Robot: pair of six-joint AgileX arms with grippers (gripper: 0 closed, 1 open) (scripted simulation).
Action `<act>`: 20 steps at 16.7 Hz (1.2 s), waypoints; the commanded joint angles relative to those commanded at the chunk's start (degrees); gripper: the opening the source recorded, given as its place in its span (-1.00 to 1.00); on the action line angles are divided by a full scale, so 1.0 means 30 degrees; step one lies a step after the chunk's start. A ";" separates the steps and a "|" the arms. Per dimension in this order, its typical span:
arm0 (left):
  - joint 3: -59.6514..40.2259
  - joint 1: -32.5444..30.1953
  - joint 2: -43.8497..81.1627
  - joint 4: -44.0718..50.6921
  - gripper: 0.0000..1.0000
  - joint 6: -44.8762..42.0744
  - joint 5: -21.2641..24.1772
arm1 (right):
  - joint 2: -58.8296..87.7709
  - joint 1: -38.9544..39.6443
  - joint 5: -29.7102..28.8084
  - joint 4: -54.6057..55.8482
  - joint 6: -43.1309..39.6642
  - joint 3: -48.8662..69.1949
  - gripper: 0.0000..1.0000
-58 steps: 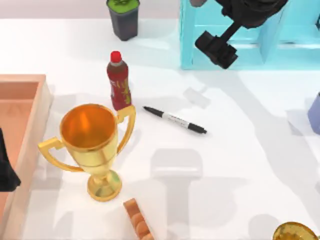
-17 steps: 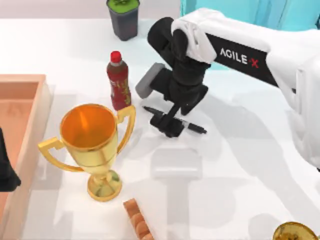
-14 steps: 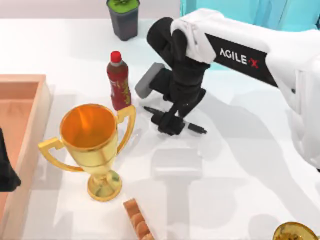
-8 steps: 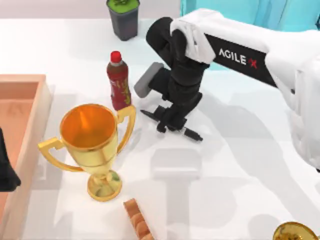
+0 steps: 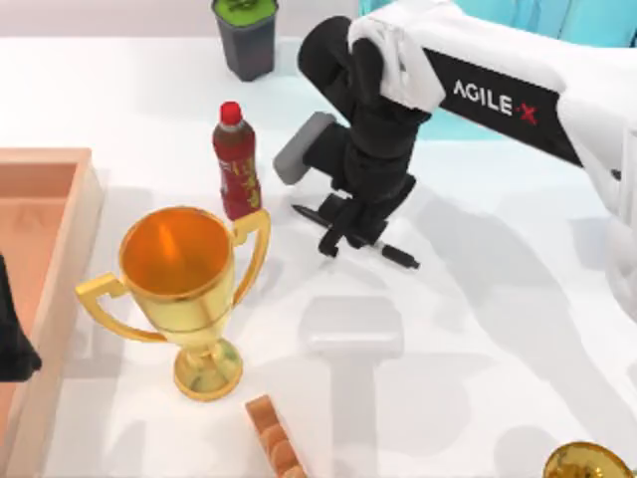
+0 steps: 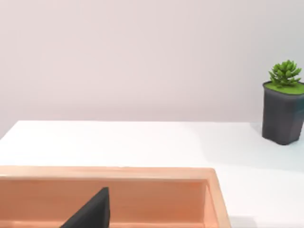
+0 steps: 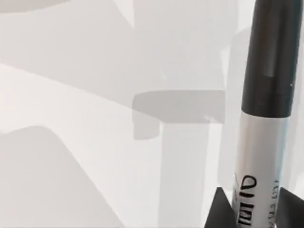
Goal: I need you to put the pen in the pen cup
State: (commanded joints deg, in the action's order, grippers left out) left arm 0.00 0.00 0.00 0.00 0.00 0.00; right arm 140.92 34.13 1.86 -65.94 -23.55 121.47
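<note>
Pen (image 5: 396, 254) sat clamped mid-barrel in right claw (image 5: 343, 231), shifted slightly rightward and apparently lifting off the tabletop (image 5: 478, 329) beside the bottle (image 5: 236, 164) since half a second earlier, so grasp looked secured; left arm parked over the tray (image 5: 40, 199).

White table (image 5: 478, 339) bears gold trophy (image 5: 184, 289), red bottle (image 5: 236, 164), plant pot (image 5: 246, 35), wooden tray (image 5: 50, 249)

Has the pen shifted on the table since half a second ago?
Yes. Held in the right gripper, the pen has moved slightly toward the table's right, away from the red bottle, which has stayed put.
</note>
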 joint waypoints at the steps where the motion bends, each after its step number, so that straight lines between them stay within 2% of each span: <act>1: 0.0000 0.0000 0.0000 0.0000 1.00 0.0000 0.0000 | -0.0716 0.0043 -0.0014 -0.0385 0.0203 -0.0386 -1.00; 6: 0.0000 0.0000 0.0000 0.0000 1.00 0.0000 0.0000 | -0.5023 0.0703 -0.0089 -0.2663 0.1532 -0.2810 -1.00; 11: 0.0000 0.0000 0.0000 0.0000 1.00 0.0000 0.0000 | -0.8420 0.2530 -0.0138 -0.4062 0.2871 -0.5212 -1.00; 15: 0.0000 0.0000 0.0000 0.0000 1.00 0.0000 0.0000 | -0.9252 0.4069 -0.0201 -0.3485 0.3588 -0.5886 -1.00; 20: 0.0000 0.0000 0.0000 0.0000 1.00 0.0000 0.0000 | -0.9243 0.4261 -0.0242 -0.3140 0.3719 -0.5824 -1.00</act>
State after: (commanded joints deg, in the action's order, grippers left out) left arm 0.00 0.00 0.00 0.00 0.00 0.00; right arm 113.20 46.91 1.13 -75.36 -12.40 104.00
